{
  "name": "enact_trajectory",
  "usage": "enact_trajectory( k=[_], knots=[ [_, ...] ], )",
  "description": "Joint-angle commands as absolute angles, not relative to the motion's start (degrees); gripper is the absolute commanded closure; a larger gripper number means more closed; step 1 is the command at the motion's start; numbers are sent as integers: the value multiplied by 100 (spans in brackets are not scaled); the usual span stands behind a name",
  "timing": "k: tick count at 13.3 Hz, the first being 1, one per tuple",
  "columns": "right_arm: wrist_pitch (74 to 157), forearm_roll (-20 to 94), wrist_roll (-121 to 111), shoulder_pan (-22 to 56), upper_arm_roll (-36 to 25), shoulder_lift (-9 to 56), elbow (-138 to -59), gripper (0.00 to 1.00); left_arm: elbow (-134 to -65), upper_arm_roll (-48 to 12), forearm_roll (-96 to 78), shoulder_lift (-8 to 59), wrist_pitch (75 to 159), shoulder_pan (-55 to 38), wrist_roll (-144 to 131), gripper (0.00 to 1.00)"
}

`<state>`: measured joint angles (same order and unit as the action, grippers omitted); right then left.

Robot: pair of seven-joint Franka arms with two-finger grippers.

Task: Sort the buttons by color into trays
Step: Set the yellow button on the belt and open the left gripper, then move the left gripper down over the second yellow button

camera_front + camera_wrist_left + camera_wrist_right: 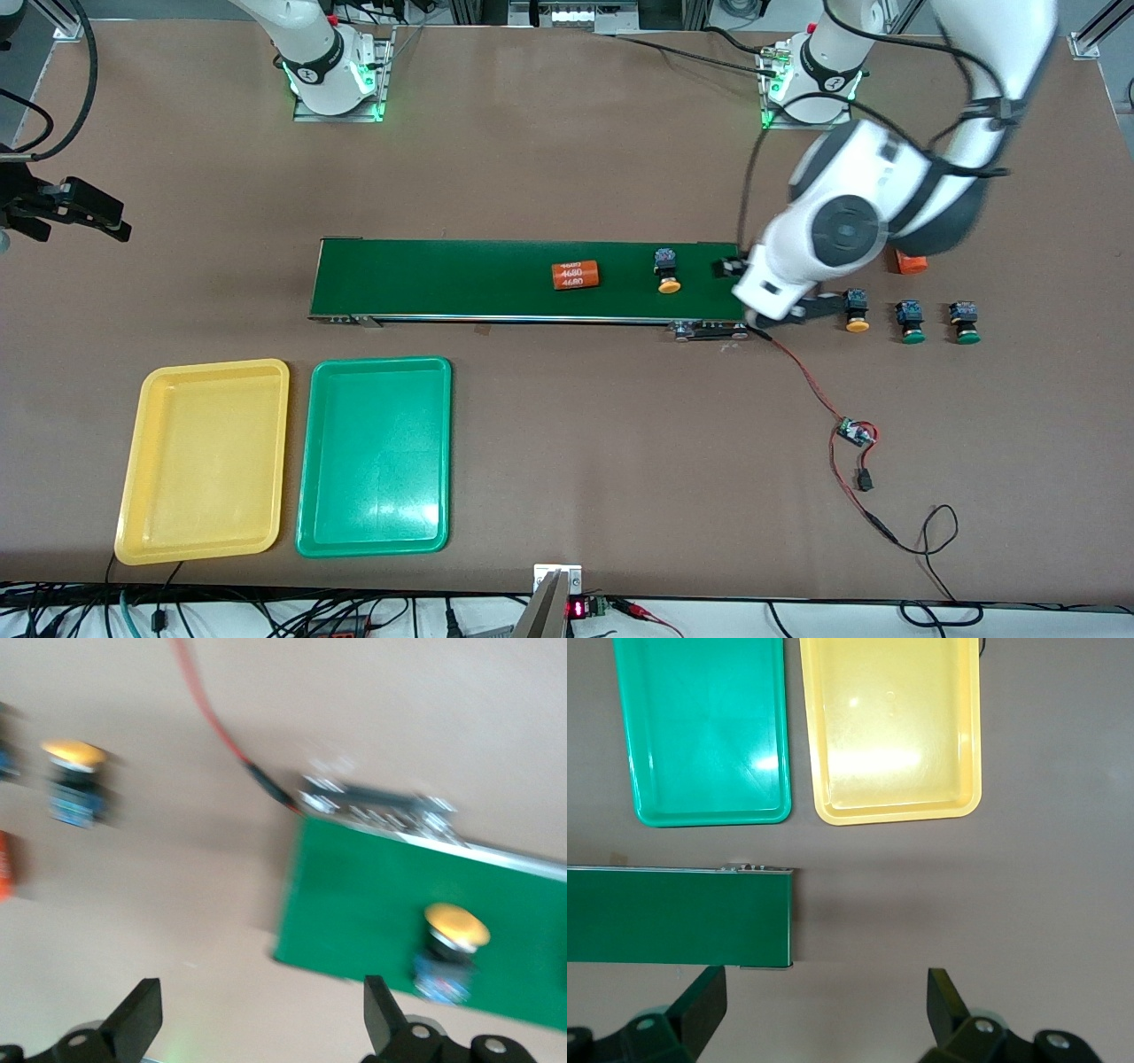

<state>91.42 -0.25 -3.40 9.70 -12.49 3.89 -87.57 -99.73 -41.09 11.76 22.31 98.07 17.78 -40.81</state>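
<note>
Matte brown table (567, 443); glossy rounded trays (376, 456).

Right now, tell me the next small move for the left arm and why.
Probably bring the left gripper over the yellow-capped push-button on the bare table past the conveyor's end: its jaws stand open and empty, one yellow-capped button already sits on the dark-green conveyor belt, and the yellow plastic tray holds nothing yet.

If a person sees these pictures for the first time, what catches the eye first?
Probably the two shallow plastic trays, one yellow and one green, side by side nearest the front camera. Next, the long dark-green conveyor belt carrying a yellow-capped push-button, with the left end effector open over the belt's end.
</note>
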Motion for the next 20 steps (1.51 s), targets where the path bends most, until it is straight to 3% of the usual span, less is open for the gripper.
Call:
enact_trajectory(
  k=[1,3,6,15,17,20],
  knots=[
    [9141,-44,-316,940,-1222,316,-8798,0,-9896,-4131,1678,2460,9694,2256,-3134,0],
    [9158,-44,-316,940,-1222,325,-8798,0,-9957,-4140,2020,2653,9973,2792,-2211,0],
    [9158,-44,-316,940,-1222,325,-8798,0,-10676,-4131,2433,2655,10912,3435,-1504,0],
    [9211,-88,-325,967,-1213,308,-8824,0,-12628,-4122,3261,2742,13330,4262,-1564,5],
    [9211,-97,-325,975,-1213,299,-8824,0,-12708,-4122,3261,2768,13359,4298,-1573,11],
    [9115,-97,-325,976,-1204,281,-8824,0,-12744,-4122,3261,2935,13386,4465,-1722,29]
  ],
)
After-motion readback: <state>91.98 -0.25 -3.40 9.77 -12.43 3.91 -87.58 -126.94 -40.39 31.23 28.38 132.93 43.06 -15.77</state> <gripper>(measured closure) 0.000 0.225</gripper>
